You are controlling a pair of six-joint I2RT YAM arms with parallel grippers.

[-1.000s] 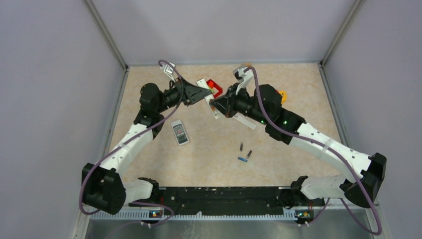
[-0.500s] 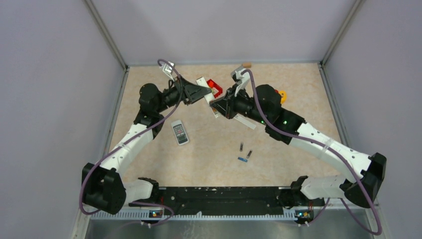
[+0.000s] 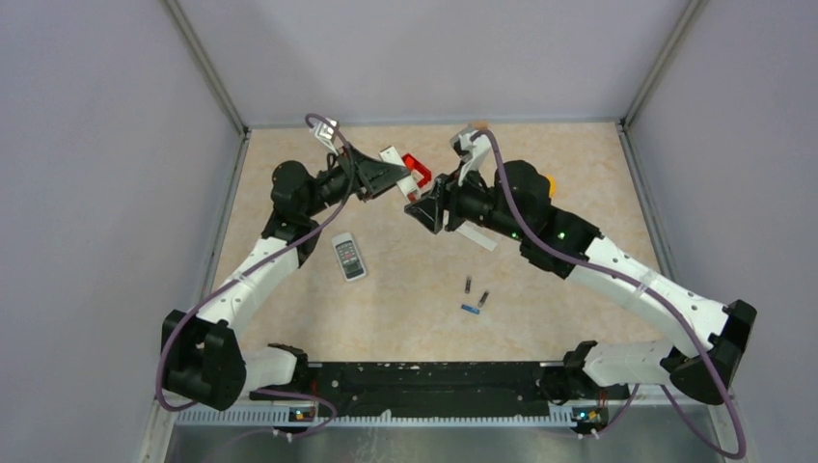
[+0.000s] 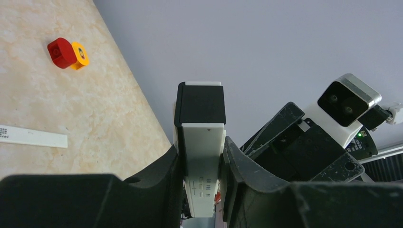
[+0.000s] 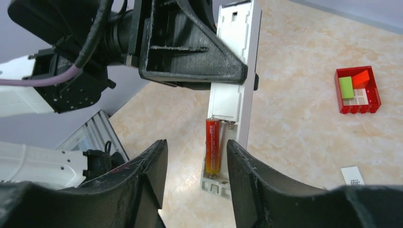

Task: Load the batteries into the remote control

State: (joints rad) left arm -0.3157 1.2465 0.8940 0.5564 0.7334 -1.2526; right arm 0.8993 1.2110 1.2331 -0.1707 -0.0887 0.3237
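1. Right hand (image 5: 196, 145) is released, its jaws apart and empty, just short of the open battery bay. Left hand (image 4: 202, 153) is clenched on the remote control (image 5: 229, 92), which is raised off the desk (image 3: 405, 318) with its back facing the right arm.
2. Red cell (image 5: 212, 145) sits seated in one slot of the bay. The slot beside it shows bare white. Judgement: one cell is loaded and the second is yet to be fetched.
3. Supply, top view: two dark cells (image 3: 468, 284) and a blue cell (image 3: 471, 309) lie close together on the desk. They are at about 5 o'clock from the raised remote control, well apart from both hands.
4. Next move, judged: the right hand backs away toward 5 o'clock and descends on one cell. The cells are thin and lie flat, so the pinch wants to be low and centred. Polarity marks cannot be read.
5. Room:
   - Open desk surrounds the cells.
   - A white strip (image 3: 475, 234) lies between the right hand and the cells, on the likely path.
   - A second remote (image 3: 348, 257) lies at 7 o'clock from the left hand, out of the way.
   - A red tray (image 3: 415, 166) sits near 12 o'clock, behind the raised remote control.
   - The enclosure walls are well apart from all of this.
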